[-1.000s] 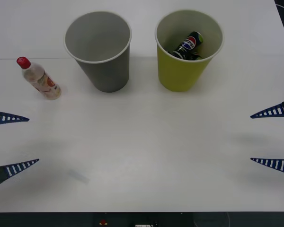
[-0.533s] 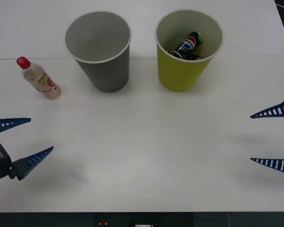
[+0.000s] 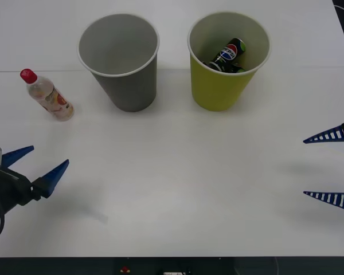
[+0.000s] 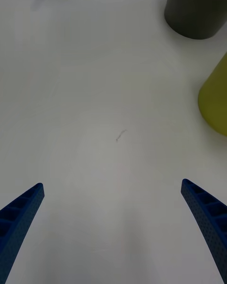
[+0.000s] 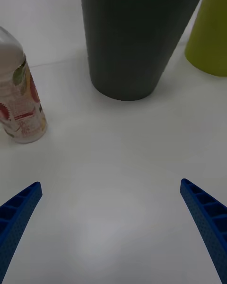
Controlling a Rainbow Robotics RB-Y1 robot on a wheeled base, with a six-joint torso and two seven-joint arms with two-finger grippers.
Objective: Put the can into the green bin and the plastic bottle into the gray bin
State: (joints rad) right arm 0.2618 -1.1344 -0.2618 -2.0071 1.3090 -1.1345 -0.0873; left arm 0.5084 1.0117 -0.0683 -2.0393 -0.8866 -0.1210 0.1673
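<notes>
gray bin (image 3: 119, 57), yellow-green bin (image 3: 223, 86), red-capped bottle (image 3: 48, 96)

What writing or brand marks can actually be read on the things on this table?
Can, lying in the green bin: red-white-blue Pepsi roundel logo; no lettering is legible.
Plastic bottle: label shows print and fruit pictures, too blurred to read.
Gray bin: no markings visible.

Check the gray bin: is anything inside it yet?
Empty. The front view looks into the gray bin and shows bare walls; the plastic bottle stands on the table beside it.
</notes>
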